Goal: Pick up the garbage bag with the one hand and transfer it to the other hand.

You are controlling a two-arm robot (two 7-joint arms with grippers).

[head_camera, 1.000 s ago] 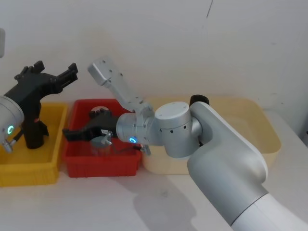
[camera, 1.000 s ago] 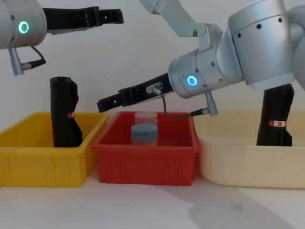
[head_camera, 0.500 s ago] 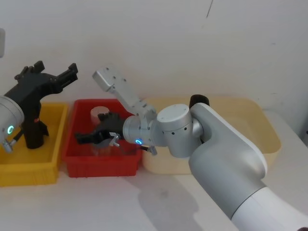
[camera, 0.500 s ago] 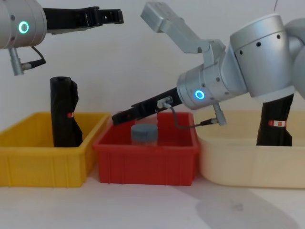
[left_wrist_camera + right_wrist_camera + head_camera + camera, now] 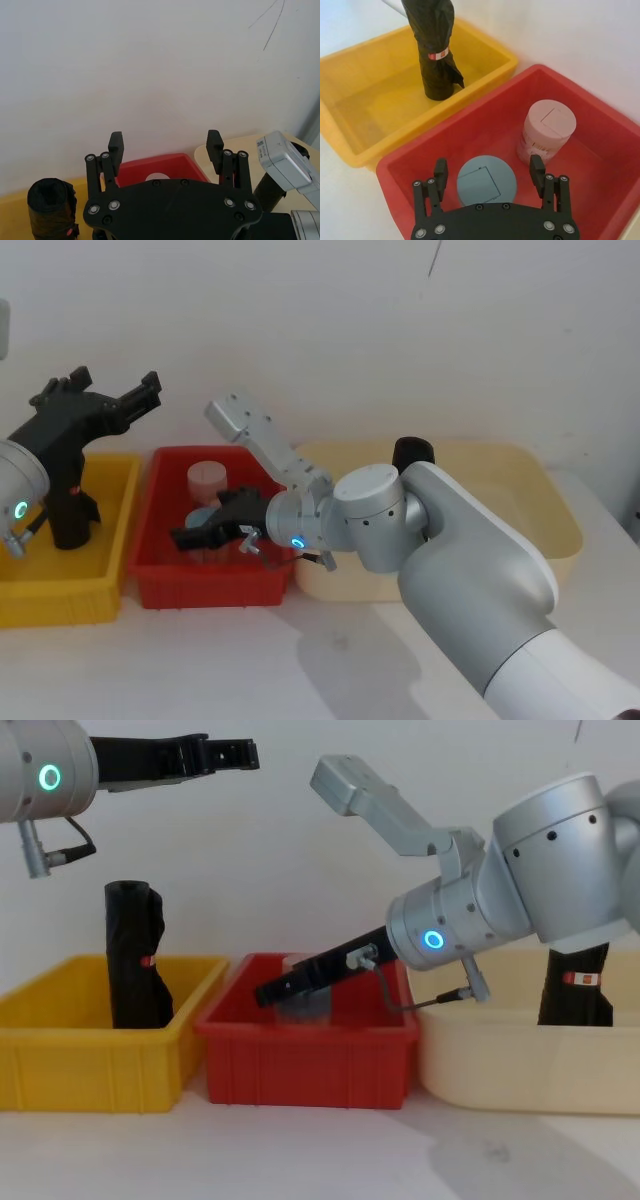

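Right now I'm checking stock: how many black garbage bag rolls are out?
2. One garbage bag roll stands in the yellow bin; the other roll stands in the cream bin, partly hidden behind the right arm.

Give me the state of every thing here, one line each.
Left pincer: open, empty, high above the yellow bin.
Right pincer: open, in the red bin, fingers either side of the blue jar.
Garbage bag: upright in the beige bin, ungripped.
Twin roll: upright in the yellow bin, ungripped.
Blue jar: upright, lid shut.
Pink jar: upright, lid shut.
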